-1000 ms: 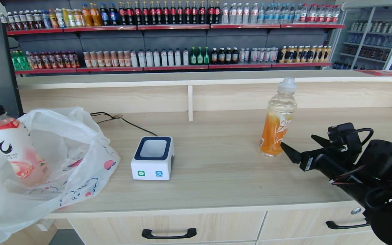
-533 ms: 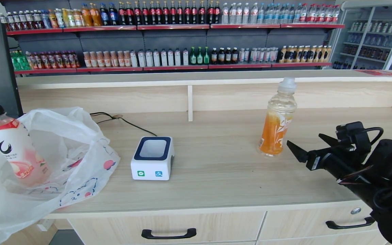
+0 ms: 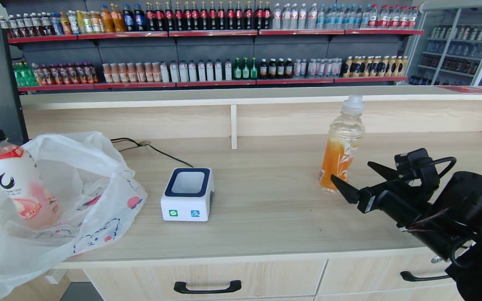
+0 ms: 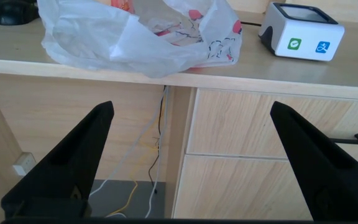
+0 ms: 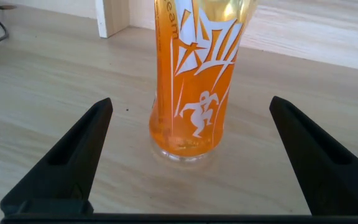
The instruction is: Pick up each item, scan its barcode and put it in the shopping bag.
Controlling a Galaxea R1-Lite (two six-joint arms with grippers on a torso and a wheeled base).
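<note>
Drawer fronts (image 3: 207, 271) with black handles lie nearest, under the front edge of the table (image 3: 266, 225). The left tool (image 4: 191, 106) hangs before these fronts, about level with the table top, with its fingers spread wide. Beyond it, on the table, sits the shopping bag (image 4: 135, 37), a crumpled white plastic sack. A pink drink bottle (image 3: 17, 184) stands in the bag, its black cap above the plastic. Off to the right-arm side of the left tool is the scanner (image 4: 300, 28), a white box with a dark-framed window.

The right tool (image 3: 352, 171) is held low over the table, also spread wide. An orange drink bottle (image 5: 194, 93) stands upright on the table in line with the gap between the right tool's fingers (image 5: 73, 162), clear of both. A black cable (image 3: 157, 151) runs away behind the scanner. Farthest off, shelves (image 3: 207, 32) carry rows of drinks.
</note>
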